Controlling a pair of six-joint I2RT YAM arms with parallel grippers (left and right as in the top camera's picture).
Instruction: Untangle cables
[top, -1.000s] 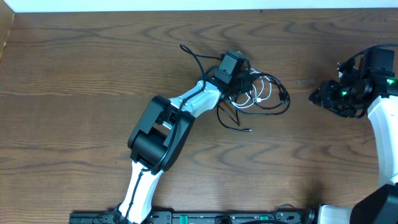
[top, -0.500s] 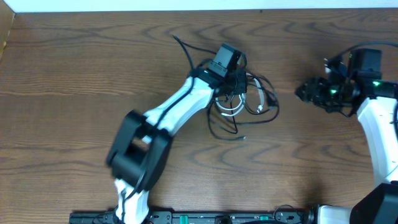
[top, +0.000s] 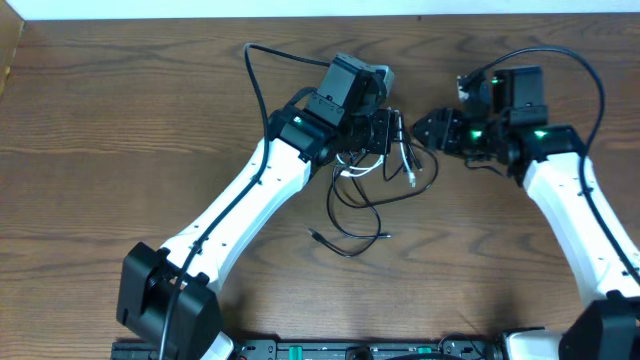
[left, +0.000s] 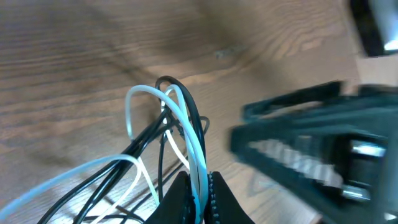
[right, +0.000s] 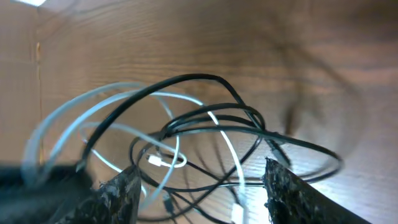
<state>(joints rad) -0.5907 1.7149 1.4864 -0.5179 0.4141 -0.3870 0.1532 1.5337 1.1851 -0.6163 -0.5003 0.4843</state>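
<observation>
The tangled cables lie at the table's upper middle: a thin white cord (top: 408, 163) looped through a longer black cord (top: 352, 222) that trails toward me. My left gripper (top: 385, 132) is shut on the white cord (left: 189, 121), with black strands beside it, and holds the bundle raised; its jaws (left: 196, 198) pinch the cord at the bottom of the left wrist view. My right gripper (top: 428, 130) is open just right of the bundle. Its fingers (right: 199, 196) straddle the black loops (right: 211, 115) and white loops (right: 165, 158) without touching them.
The wooden table (top: 110, 150) runs to a white edge at the back (top: 200, 10). A thick black arm wire (top: 250, 75) arcs over the left arm. The right gripper (left: 311, 146) shows close by in the left wrist view.
My left arm has risen, lifting the bundle with black cord trailing. My right gripper has moved left, close to the bundle.
</observation>
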